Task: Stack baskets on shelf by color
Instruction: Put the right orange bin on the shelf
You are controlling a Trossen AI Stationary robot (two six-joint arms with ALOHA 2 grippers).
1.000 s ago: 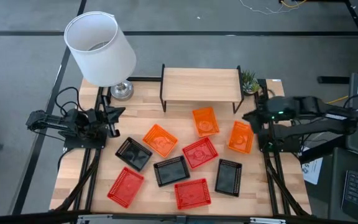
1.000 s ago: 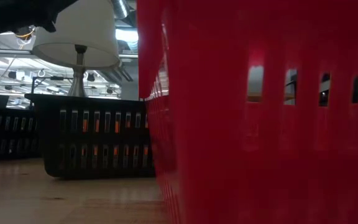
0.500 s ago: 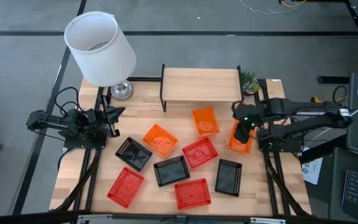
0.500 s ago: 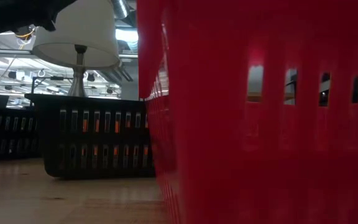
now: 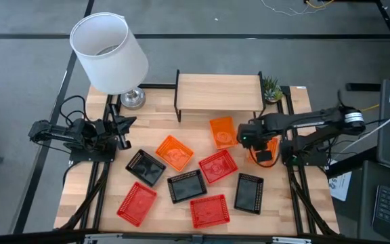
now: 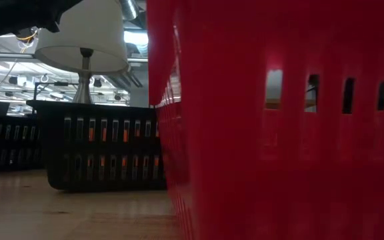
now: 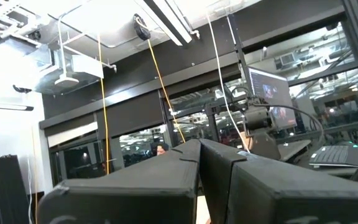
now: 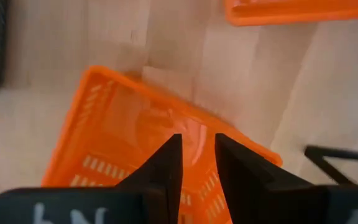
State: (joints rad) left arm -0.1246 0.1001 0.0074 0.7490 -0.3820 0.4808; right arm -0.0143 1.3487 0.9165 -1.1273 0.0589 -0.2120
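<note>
Left arm: I see it folded at the table's left edge, waiting.
Left gripper: fingers together, pointing level.
Right arm: stretched inward from the right side, wrist bent down.
Right gripper: fingers nearly closed, narrow gap between.

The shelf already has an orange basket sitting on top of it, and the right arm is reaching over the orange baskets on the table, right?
Not quite. In the high view the shelf has nothing on top. The baskets all lie on the table. The right gripper does reach over the orange baskets, as you said.
</note>
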